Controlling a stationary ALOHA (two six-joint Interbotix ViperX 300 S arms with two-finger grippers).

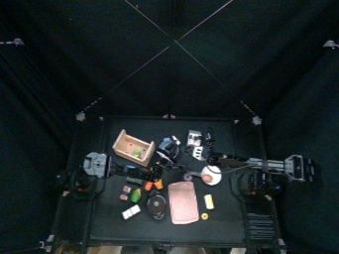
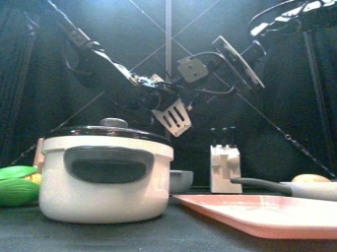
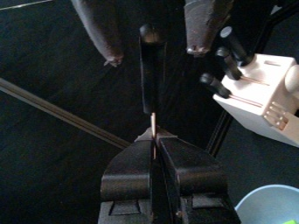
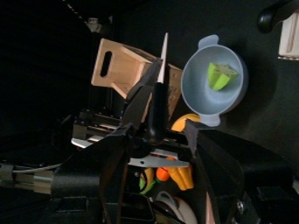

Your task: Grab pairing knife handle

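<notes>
The paring knife hangs in the air between my two grippers. In the left wrist view my left gripper (image 3: 155,145) is shut on its thin blade, and the black handle (image 3: 146,66) points away from it. The right gripper's fingers (image 3: 100,35) stand on either side of that handle, apart from it. From the right wrist, my right gripper (image 4: 159,131) is wide open with the handle (image 4: 149,115) between its jaws and the blade (image 4: 163,57) beyond. The two arms meet above the table's middle (image 2: 178,91).
A white knife block (image 2: 224,169) with black handles stands right of centre. A lidded pot (image 2: 105,179) is near left, and a pink cutting board (image 2: 263,212) near right. A wooden box (image 4: 122,66) and a blue bowl (image 4: 216,74) lie below.
</notes>
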